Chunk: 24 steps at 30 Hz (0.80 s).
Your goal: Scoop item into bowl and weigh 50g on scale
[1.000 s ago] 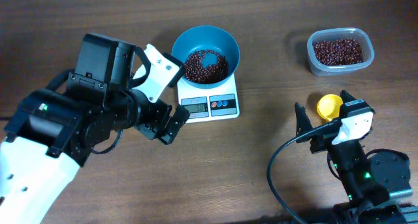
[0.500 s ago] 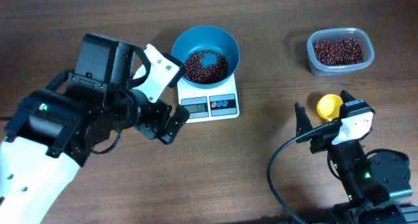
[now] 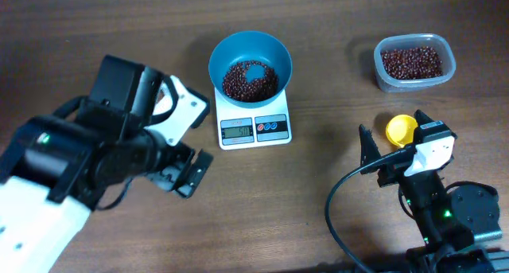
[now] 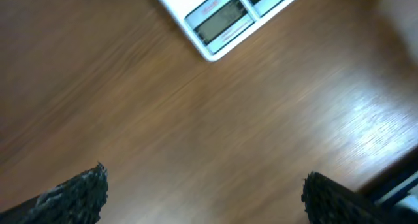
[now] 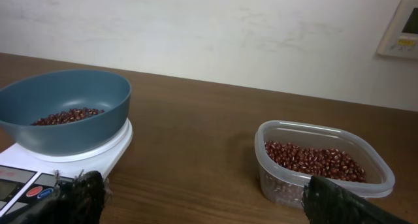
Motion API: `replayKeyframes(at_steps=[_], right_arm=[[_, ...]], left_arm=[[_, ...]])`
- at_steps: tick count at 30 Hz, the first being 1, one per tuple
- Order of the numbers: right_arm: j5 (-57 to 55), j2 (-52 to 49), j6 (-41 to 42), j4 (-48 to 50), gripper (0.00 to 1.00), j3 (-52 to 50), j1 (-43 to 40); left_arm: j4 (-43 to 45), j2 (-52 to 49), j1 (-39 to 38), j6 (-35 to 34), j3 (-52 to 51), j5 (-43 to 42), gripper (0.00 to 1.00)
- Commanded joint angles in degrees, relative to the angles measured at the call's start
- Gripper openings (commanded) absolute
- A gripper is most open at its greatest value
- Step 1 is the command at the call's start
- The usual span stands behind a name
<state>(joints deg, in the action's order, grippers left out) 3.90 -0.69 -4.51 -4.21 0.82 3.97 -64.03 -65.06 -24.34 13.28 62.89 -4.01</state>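
The teal-blue bowl (image 3: 250,50) stands on the white scale (image 3: 254,130) and holds a heap of dark reddish-brown beans (image 3: 249,80). In the right wrist view the bowl (image 5: 62,110) and beans (image 5: 65,116) sit on the scale (image 5: 26,178) at the left. My left gripper (image 3: 184,173) is open and empty, left of and below the scale; the left wrist view shows the scale's display (image 4: 219,21) at the top, with the gripper (image 4: 206,194) over bare wood. My right gripper (image 3: 392,146) is open and empty at the front right, also in its wrist view (image 5: 202,198).
A clear plastic tub (image 3: 413,62) with more beans stands at the back right, and in the right wrist view (image 5: 320,162) it is just ahead of the right finger. A yellow scoop (image 3: 400,128) lies by the right gripper. A black cable (image 3: 338,217) runs along the table.
My left arm has pulled back from the scale, moving down and to the left. The right arm, bowl and scale have not moved.
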Motion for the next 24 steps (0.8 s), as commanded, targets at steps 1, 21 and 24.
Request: replayKeyframes(at_steps=[1, 21, 24], right_arm=[[-0.5, 0.5, 0.3, -0.1, 0.99, -0.5, 0.5], [-0.5, 0.5, 0.3, 0.0, 0.99, -0.5, 0.5], [-0.5, 0.5, 0.3, -0.1, 0.99, -0.5, 0.5]], left_arm=[[-1.7, 7.1, 0.1, -3.4, 0.2, 4.5, 0.99], [35.1, 26.2, 0.1, -7.3, -34.8, 16.0, 0.99], [35.3, 26.4, 0.1, -12.7, -35.5, 19.4, 0.99]])
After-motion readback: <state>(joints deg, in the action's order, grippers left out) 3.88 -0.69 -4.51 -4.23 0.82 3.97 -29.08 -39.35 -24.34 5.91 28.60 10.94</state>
